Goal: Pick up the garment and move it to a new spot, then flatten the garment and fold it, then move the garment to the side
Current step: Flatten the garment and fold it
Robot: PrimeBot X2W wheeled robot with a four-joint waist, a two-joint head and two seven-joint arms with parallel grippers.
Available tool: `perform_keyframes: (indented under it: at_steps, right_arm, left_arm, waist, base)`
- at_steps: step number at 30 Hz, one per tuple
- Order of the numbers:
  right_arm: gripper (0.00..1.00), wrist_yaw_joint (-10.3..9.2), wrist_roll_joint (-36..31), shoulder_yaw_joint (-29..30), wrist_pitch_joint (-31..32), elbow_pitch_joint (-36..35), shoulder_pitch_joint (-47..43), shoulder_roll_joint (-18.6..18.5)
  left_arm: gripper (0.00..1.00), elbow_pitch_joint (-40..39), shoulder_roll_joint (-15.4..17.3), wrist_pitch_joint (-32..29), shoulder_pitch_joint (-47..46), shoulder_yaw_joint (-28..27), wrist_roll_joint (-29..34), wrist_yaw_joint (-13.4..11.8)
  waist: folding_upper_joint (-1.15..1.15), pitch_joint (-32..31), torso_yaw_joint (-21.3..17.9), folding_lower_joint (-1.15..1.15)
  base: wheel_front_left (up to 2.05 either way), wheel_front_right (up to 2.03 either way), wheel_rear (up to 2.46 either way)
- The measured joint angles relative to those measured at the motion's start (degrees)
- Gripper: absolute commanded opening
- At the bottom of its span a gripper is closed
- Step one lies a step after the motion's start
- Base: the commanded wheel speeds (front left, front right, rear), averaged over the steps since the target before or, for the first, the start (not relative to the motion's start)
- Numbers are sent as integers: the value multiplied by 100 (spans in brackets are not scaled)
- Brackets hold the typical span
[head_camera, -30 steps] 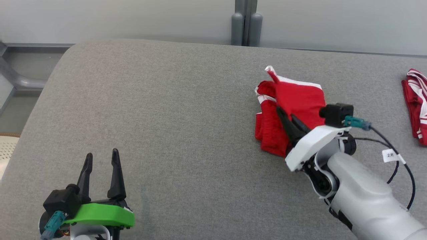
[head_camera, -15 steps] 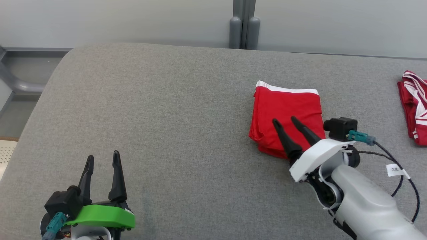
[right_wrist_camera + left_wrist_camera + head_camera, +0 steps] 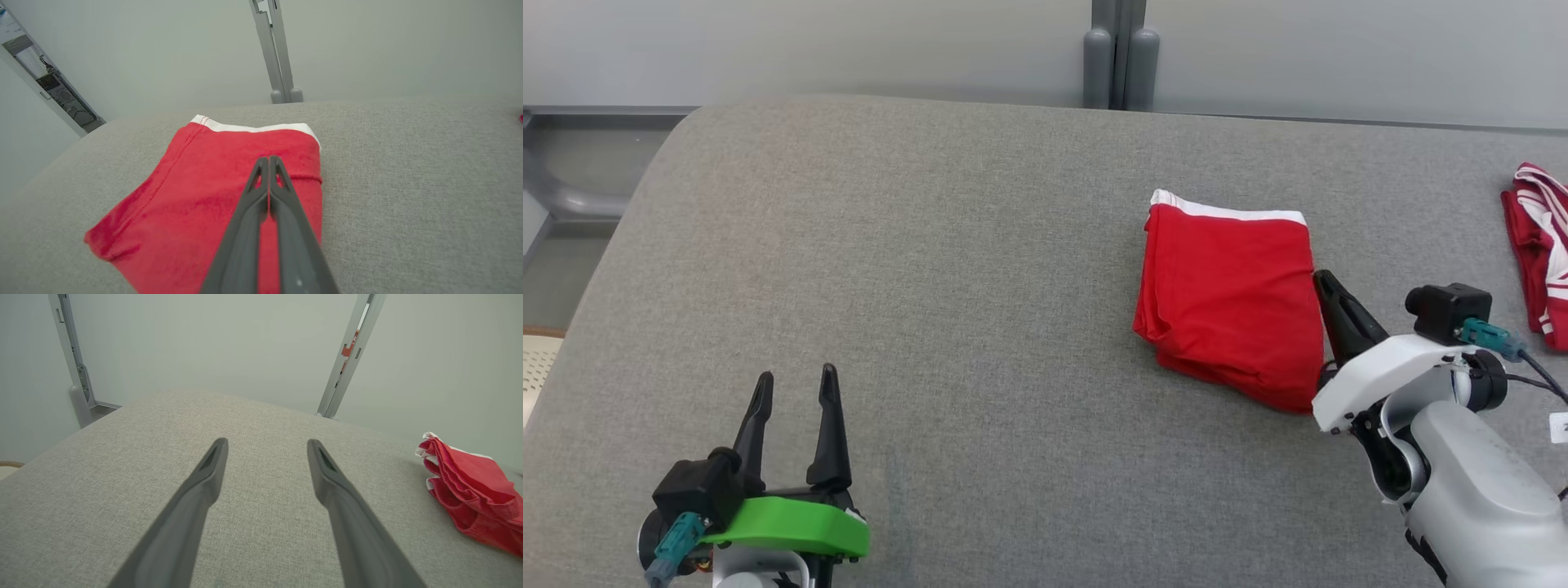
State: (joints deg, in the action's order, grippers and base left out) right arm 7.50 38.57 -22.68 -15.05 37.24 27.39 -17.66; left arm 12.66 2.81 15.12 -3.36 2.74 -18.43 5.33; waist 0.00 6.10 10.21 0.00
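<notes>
I count two red garments, one grey padded table [image 3: 947,269], one grey post [image 3: 1116,57] behind it at 12 o'clock, and my two grippers.

The folded garment [image 3: 1229,302] lies flat on the table at about 3 o'clock from the table's middle, a neat rectangle with its white band along its 12 o'clock edge. The second garment [image 3: 1539,261], red with white stripes, lies folded well apart from it, farther out at 3 o'clock and cut off by the head view's edge.

My right gripper [image 3: 1321,279] comes in from 4 o'clock, forearm low over the table, its fingers pointing toward 11 o'clock. They are pressed tight together with nothing between them. In the head view their tips sit just beside the folded garment's 3 o'clock edge. In my right wrist view the tips [image 3: 269,160] lie over the red cloth [image 3: 212,196], and I cannot tell whether they touch it.

My left gripper [image 3: 796,382] rests at 7 o'clock, well apart from both garments, fingers pointing to 12 o'clock. Its fingers are spread wide and empty [image 3: 266,442] above bare table, with the folded garment [image 3: 470,486] off at 3 o'clock.
</notes>
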Motion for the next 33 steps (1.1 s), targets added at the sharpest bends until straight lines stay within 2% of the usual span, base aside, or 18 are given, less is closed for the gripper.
perform_keyframes:
  at_steps: [9,15,18,23,33]
  right_arm:
    - [0,0,-757,35,0,495,142,546]
    - [0,1,-1093,-377,0,573,131,1094]
    - [0,2,-1099,-511,0,535,93,1236]
    - [0,2,-1145,-380,0,155,42,1278]
    - [0,2,-1670,434,0,-1202,-580,773]
  left_arm:
    - [100,46,0,0,-144,204,13,26]
    - [100,70,0,1,-205,276,-21,25]
    - [100,83,0,0,-212,282,-34,16]
    - [100,79,0,1,-223,277,-30,-5]
    - [100,65,0,1,-176,-14,146,10]
  waist:
    - [0,147,237,0]
    - [0,243,391,0]
    - [0,261,422,0]
    - [0,229,313,0]
    - [0,65,-283,0]
  base:
    - [0,0,0]
    - [0,0,0]
    - [0,0,0]
    - [0,0,0]
    - [0,0,0]
